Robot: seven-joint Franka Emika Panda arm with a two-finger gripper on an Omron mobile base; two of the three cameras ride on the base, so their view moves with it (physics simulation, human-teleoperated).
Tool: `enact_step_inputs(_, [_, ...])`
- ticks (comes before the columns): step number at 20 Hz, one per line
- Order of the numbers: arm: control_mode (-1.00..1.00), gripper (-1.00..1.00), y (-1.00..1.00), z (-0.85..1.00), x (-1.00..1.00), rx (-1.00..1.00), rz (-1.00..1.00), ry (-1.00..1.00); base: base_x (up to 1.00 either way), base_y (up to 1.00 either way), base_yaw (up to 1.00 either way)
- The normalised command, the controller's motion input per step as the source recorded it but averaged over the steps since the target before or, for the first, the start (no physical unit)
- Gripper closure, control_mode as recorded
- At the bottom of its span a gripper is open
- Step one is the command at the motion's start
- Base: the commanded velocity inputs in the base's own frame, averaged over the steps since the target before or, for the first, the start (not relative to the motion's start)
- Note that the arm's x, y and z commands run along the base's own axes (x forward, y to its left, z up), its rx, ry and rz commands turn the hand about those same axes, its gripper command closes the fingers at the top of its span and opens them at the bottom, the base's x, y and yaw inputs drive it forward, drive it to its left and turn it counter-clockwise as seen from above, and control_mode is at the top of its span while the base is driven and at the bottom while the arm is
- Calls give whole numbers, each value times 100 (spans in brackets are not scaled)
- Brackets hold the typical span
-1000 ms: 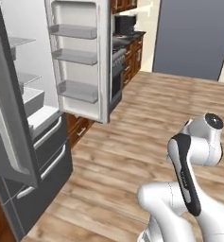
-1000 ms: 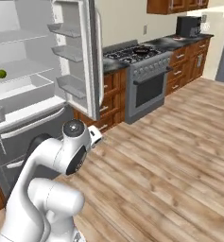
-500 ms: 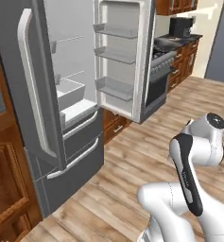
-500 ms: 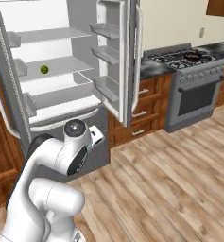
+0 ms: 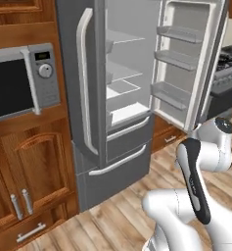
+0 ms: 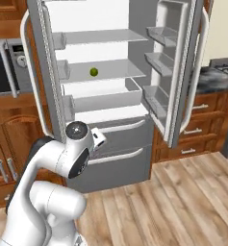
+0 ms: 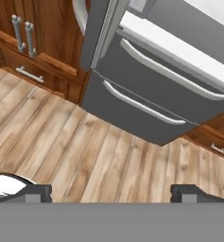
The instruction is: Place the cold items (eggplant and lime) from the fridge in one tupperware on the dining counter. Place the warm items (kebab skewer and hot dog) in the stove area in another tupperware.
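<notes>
The fridge (image 6: 110, 158) stands straight ahead with both upper doors swung open and its white inside showing. The lime (image 6: 93, 72), a small yellow-green ball, rests on the middle glass shelf. My gripper (image 7: 111, 193) is open with nothing between its fingertips (image 7: 38, 191); it hangs low over the wood floor, facing the two grey freezer drawers (image 7: 146, 80). The arm is folded close to the base. An edge of the stove area (image 5: 229, 68) shows at the right, past the open right door (image 5: 186, 63). The eggplant, kebab skewer, hot dog, tupperware and dining counter are out of view.
A steel microwave (image 5: 19, 83) is built into brown wood cabinets (image 5: 24, 196) left of the fridge. The left fridge door (image 5: 85, 83) juts toward me. Wood drawers (image 6: 192, 129) sit under a dark worktop to the right. Open wood floor (image 7: 85, 156) lies before the fridge.
The whole picture has shifted as the base turned and drove: the fridge now sits centred and closer, and the microwave has come into sight. The gripper stayed open.
</notes>
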Motion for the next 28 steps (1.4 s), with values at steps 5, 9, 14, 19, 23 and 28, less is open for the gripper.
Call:
enact_step_inputs(5, [100, -100, 0, 0, 0, 0, 0, 0, 63, -14, 41])
enact_step_inputs(9, [100, -100, 0, 0, 0, 0, 0, 0, 62, -40, 36])
enact_step_inputs(14, [100, -100, 0, 0, 0, 0, 0, 0, 36, -63, 31])
enact_step_inputs(19, [100, -100, 0, 0, 0, 0, 0, 0, 17, -69, 24])
enact_step_inputs(23, [100, -100, 0, 0, 0, 0, 0, 0, 39, -31, 21])
enact_step_inputs(28, [100, -100, 0, 0, 0, 0, 0, 0, 57, -1, 17])
